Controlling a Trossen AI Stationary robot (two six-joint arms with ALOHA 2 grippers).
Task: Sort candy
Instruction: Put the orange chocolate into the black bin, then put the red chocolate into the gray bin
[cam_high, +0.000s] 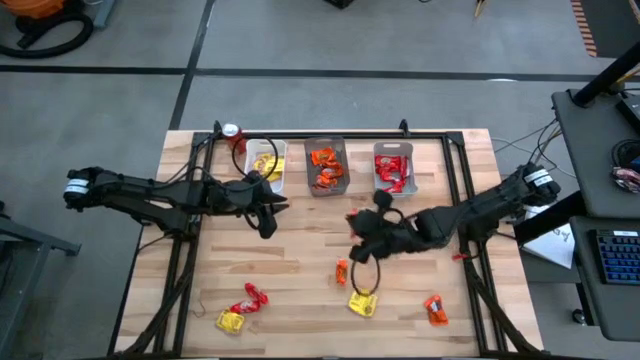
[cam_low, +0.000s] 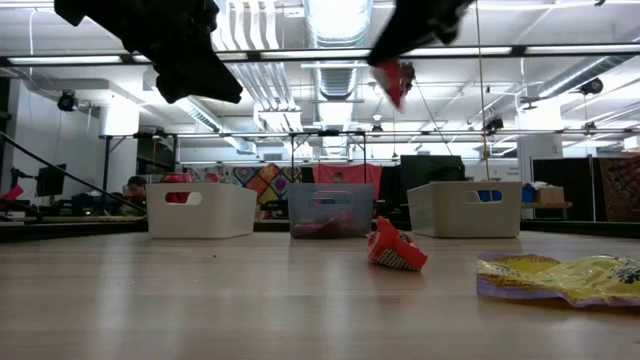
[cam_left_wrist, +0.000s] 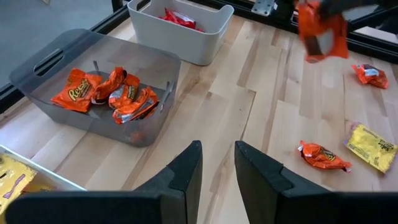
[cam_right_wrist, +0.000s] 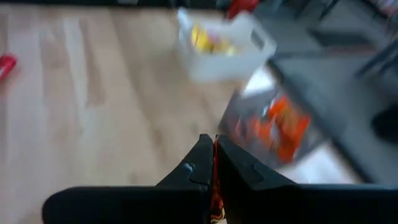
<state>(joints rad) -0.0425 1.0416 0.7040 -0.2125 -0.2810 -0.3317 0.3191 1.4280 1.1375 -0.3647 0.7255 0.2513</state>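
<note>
Wrapped candy packets lie flat on the near half of the table: an orange one (cam_high: 342, 270), a yellow one (cam_high: 362, 303), another orange (cam_high: 435, 308), a red one (cam_high: 250, 298) and a yellow one (cam_high: 230, 321). My right gripper (cam_high: 357, 224) hovers over mid-table, shut on an orange-red packet (cam_left_wrist: 322, 34). My left gripper (cam_left_wrist: 217, 163) is open and touches nothing; it hangs in the air just in front of the yellow-candy bin (cam_high: 266, 165). In the low view the left gripper (cam_low: 190, 60) is high above the table. My right gripper pinches the orange-red packet by its upper end (cam_low: 388, 66) between its two fingers, slanting down from the table's right. The packet (cam_right_wrist: 214, 186) is lifted clear of the table and hangs below the fingertips.
Three bins stand along the far edge: white with yellow candy, grey (cam_high: 326, 165) with orange candy (cam_left_wrist: 106, 93), white (cam_high: 393, 168) with red candy. A red soda can (cam_high: 232, 131) stands at the far left corner. A black frame rail (cam_high: 330, 134) borders the table.
</note>
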